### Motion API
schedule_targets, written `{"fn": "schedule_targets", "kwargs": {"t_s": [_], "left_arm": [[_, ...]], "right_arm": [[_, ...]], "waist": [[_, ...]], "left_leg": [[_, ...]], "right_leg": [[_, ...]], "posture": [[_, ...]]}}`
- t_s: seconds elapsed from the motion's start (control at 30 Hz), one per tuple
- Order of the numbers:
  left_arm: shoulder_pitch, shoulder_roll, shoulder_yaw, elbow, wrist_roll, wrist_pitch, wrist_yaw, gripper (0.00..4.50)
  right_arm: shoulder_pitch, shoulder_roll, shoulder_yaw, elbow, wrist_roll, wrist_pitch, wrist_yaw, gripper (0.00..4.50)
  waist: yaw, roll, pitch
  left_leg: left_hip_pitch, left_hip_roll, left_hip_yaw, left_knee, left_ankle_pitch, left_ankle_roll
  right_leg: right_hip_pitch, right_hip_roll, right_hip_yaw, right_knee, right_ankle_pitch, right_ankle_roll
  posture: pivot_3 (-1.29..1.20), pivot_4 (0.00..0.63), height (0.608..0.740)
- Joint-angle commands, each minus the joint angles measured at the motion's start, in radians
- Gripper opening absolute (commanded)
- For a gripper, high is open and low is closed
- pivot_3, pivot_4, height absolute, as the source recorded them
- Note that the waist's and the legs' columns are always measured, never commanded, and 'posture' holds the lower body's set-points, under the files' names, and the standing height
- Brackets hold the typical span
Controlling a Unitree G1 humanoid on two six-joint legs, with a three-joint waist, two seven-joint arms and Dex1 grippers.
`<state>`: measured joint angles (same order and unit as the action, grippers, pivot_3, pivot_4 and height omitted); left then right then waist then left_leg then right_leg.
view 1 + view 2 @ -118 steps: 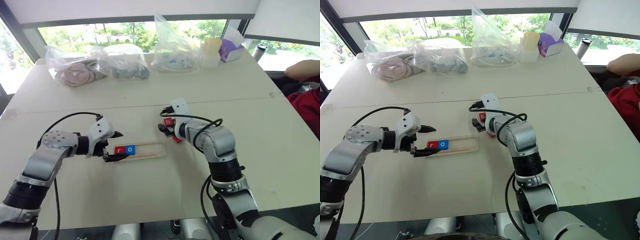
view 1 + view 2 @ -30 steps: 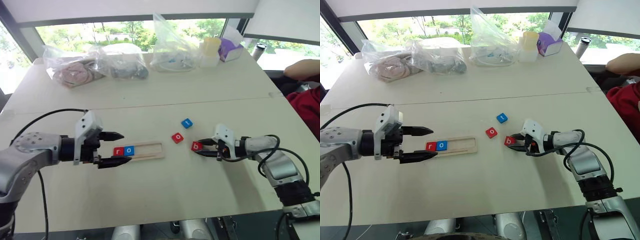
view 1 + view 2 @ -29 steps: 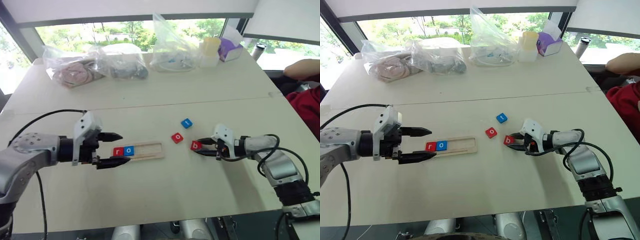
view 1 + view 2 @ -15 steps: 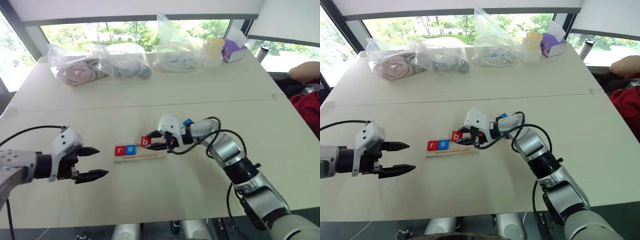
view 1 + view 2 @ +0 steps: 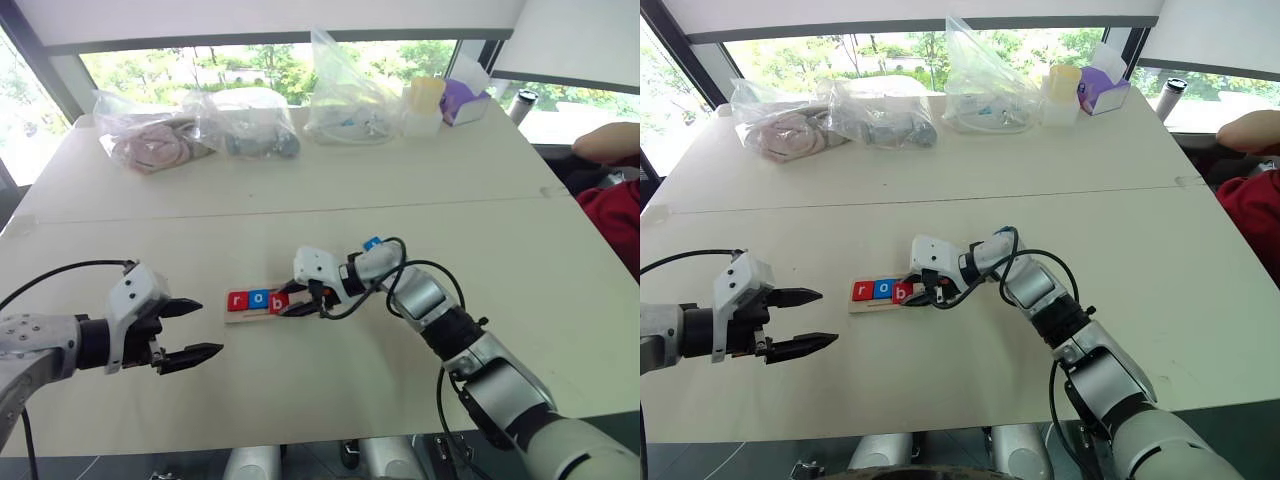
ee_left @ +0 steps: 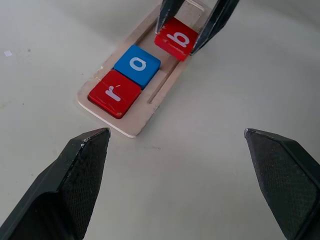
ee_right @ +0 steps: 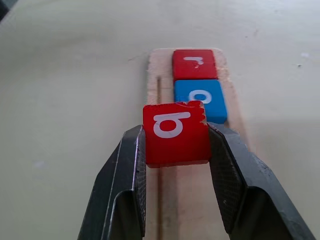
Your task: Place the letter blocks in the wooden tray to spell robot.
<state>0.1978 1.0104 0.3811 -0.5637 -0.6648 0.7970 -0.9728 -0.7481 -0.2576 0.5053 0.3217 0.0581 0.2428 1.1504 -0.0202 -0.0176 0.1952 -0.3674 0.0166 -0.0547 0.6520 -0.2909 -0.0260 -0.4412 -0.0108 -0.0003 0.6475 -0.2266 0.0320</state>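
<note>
Nearest the robot, on its left: left gripper (image 5: 195,328), jaws wide apart and holding nothing, hovering over bare surface (image 5: 330,390) short of the tray's end.

Centre of the surface: wooden tray (image 6: 131,127), long and narrow, lying flat. Red "r" block (image 6: 114,92) sits in the slot at the end nearest the left gripper; blue "o" block (image 6: 137,65) sits touching it, next along the slot.

Over the tray, just beside the "o": right gripper (image 7: 176,145), jaws closed on the two opposite edges of the red "b" block (image 7: 175,133). The block is tilted, with its letter face up. From the left wrist view it sits over the slot next to the "o"; whether it rests on the tray cannot be told.

Behind the right arm: one blue block (image 5: 373,243), partly hidden by the arm, letter not readable.

Far edge of the surface, by the window: clear plastic bags (image 5: 240,125) with mixed contents, a taller clear bag (image 5: 345,95), a pale yellow container (image 5: 424,100), a purple tissue box (image 5: 462,98), and a dark cylinder (image 5: 520,104).

Far right: a person's arm (image 5: 605,140) and red sleeve (image 5: 615,215).
</note>
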Motion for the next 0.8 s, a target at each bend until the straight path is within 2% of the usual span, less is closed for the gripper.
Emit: {"fn": "schedule_targets", "kwargs": {"t_s": [0.03,0.33,0.53,0.57,0.8], "left_arm": [[-0.006,-0.005,0.02,-0.013,-0.003,-0.015,0.006,4.5],[-0.024,-0.012,-0.006,-0.006,0.005,-0.022,0.014,4.5],[-0.04,-0.016,-0.029,-0.005,0.009,-0.022,0.025,4.5],[-0.043,-0.017,-0.032,-0.004,0.01,-0.023,0.026,4.5],[-0.055,-0.022,-0.054,0.003,0.023,-0.027,0.03,4.5]], "right_arm": [[-0.029,0.024,-0.011,0.025,-0.012,-0.039,-0.002,1.16],[-0.044,0.051,-0.024,0.08,-0.035,-0.07,-0.01,1.16],[-0.054,0.056,-0.035,0.107,-0.043,-0.084,-0.017,4.11],[-0.054,0.056,-0.036,0.11,-0.044,-0.087,-0.018,4.46],[-0.053,0.065,-0.046,0.117,-0.043,-0.085,-0.032,4.46]], "waist": [[0.0,0.0,0.0],[0.0,0.0,0.0],[0.0,0.0,0.0],[0.0,0.0,0.0],[0.0,0.0,0.0]], "left_leg": [[0.0,0.0,0.0,0.0,0.0,0.0],[0.0,0.0,0.0,0.0,0.0,0.0],[0.0,0.0,0.0,0.0,0.0,0.0],[0.0,0.0,0.0,0.0,0.0,0.0],[0.0,0.0,0.0,0.0,0.0,0.0]], "right_leg": [[0.0,0.0,0.0,0.0,0.0,0.0],[0.0,0.0,0.0,0.0,0.0,0.0],[0.0,0.0,0.0,0.0,0.0,0.0],[0.0,0.0,0.0,0.0,0.0,0.0],[0.0,0.0,0.0,0.0,0.0,0.0]], "posture": [[0.0,0.15,0.74],[0.0,0.15,0.74],[0.0,0.15,0.74],[0.0,0.15,0.74],[0.0,0.15,0.74]]}}
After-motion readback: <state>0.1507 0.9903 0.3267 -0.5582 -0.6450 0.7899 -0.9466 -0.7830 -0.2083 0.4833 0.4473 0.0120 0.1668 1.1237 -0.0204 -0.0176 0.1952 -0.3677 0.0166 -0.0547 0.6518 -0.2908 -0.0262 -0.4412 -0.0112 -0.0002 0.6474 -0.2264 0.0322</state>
